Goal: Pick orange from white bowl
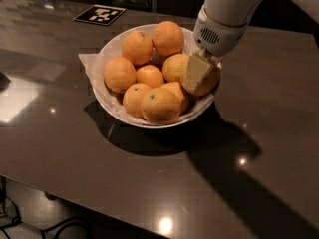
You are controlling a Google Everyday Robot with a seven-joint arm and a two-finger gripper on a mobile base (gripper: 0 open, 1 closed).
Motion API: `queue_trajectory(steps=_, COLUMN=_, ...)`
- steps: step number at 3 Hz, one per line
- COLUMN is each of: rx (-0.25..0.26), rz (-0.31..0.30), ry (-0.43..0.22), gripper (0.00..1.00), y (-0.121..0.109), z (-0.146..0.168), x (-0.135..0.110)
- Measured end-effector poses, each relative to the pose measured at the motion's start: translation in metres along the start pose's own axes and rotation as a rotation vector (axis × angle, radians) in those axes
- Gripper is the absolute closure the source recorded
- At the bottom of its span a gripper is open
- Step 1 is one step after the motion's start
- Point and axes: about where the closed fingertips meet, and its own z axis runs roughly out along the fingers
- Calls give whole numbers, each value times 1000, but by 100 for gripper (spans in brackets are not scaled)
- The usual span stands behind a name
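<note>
The white bowl (107, 54), lined with white paper, stands on the dark table and holds several oranges. The largest-looking one, duller and dimpled, lies at the front (160, 105). My gripper (198, 73) reaches down from the upper right into the bowl's right side. Its cream tip lies against an orange (212, 82) at the right rim. That orange is mostly hidden behind the gripper, so its size is unclear. The white wrist (222, 31) hangs above the bowl's right rim.
A black-and-white marker tag (99, 15) lies on the table behind the bowl. The glossy dark table (75, 158) stretches to the front and left, with its near edge at the bottom left. Cables (20, 218) lie on the floor below.
</note>
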Motion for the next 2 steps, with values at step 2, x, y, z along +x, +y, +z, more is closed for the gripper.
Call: queue_trajectory(steps=2, rx=-42, rz=0, ry=-130, gripper=100, y=-7, z=-29, x=1)
